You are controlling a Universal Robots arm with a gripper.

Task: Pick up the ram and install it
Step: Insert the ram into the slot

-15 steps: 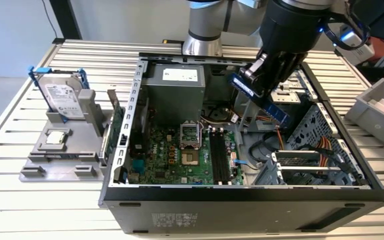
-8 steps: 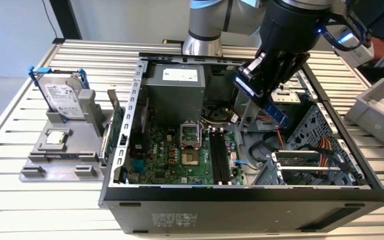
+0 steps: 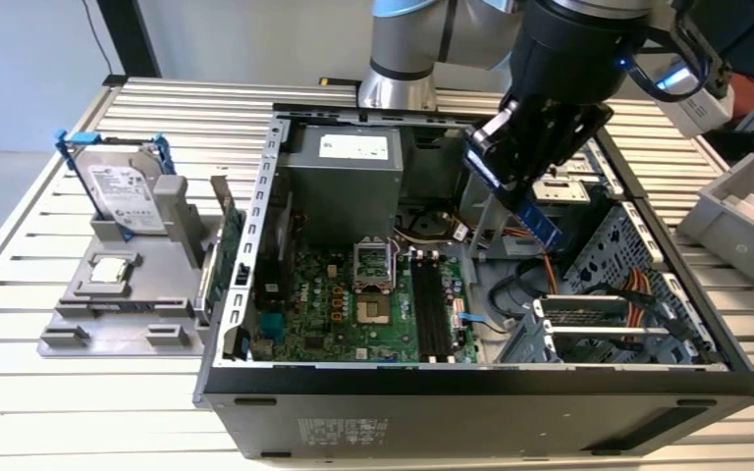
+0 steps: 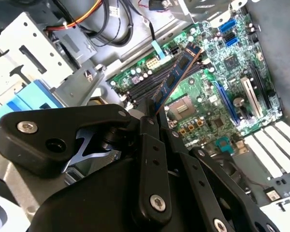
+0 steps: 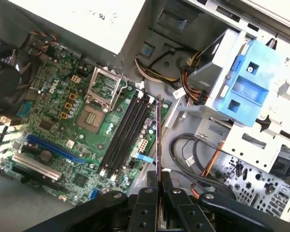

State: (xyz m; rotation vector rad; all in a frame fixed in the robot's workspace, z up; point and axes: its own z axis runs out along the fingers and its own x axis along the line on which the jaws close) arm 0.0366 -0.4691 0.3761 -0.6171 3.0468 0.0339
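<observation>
The gripper (image 3: 524, 186) is clamping the ram (image 3: 544, 228) around its middle, holding it tilted above the open computer case (image 3: 482, 417) on the bench (image 3: 89, 412). In the first wrist view the ram is hovering just beside the black motherboard slots (image 5: 125, 133), not touching them.

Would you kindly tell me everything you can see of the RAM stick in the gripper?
The ram is a thin, long, narrow circuit board, bluish with a row of dark chips on one face. The gripper is shut on the middle, so the stick juts out on both sides, tilted in the exterior view. It hangs over the open computer case, near the black memory slots, touching nothing but the gripper, not yet seated.
</observation>
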